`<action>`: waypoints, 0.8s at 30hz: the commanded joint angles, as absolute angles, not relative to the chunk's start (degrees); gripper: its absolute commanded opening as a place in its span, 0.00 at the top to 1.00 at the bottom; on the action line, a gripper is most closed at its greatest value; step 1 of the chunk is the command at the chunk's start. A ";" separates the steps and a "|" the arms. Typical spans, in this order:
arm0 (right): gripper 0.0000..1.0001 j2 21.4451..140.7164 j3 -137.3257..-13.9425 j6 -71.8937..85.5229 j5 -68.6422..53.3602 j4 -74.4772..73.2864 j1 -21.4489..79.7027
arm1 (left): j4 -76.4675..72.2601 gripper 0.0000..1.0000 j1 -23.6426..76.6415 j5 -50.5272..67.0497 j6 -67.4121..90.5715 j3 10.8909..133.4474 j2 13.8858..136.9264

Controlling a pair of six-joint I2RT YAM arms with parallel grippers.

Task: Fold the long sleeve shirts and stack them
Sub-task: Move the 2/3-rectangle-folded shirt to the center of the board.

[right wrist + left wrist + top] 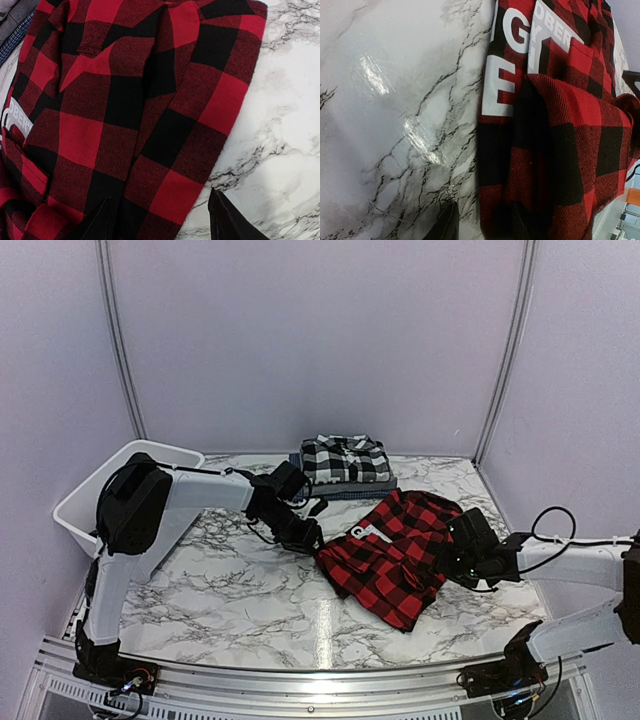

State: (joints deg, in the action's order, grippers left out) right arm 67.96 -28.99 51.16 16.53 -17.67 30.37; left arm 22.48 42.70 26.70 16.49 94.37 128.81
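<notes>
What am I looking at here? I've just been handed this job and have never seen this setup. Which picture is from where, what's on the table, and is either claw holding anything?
Two robot arms are bolted at the near edge of a marble table. The wide picture looks down from above and behind them. The two close-ups come from a camera on each wrist. A red-and-black checked shirt lies partly folded in the middle. Behind it, a black-and-white shirt tops a folded pile, and a white tub stands at the left edge. The left gripper sits at the red shirt's left edge; I cannot tell whether it pinches cloth. The right gripper is at the opposite edge, jaws apart, one finger beside the cloth, gripping nothing.
</notes>
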 commanded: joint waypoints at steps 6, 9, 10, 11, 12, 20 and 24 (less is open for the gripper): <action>0.44 78.50 -36.80 43.25 17.08 -16.25 28.39 | 18.74 0.89 45.88 25.38 22.65 86.49 125.84; 0.46 79.76 -37.19 41.03 14.68 -17.40 28.61 | 14.61 1.00 47.23 24.06 26.03 79.09 121.39; 0.46 79.80 -37.26 40.46 14.03 -17.92 29.22 | 13.16 1.00 47.65 23.63 27.32 76.03 119.53; 0.46 79.79 -37.33 40.16 13.79 -18.60 30.23 | 11.73 1.00 48.27 23.00 28.73 73.13 117.28; 0.46 79.87 -37.53 39.92 13.51 -19.28 31.37 | 10.19 1.00 48.89 22.15 30.23 69.64 115.09; 0.46 83.25 -41.17 43.64 12.93 -23.01 46.90 | -2.79 1.00 58.05 13.71 47.26 44.03 95.63; 0.46 87.04 -45.46 43.24 12.87 -23.67 53.64 | -7.31 1.00 63.44 7.42 57.65 34.41 86.75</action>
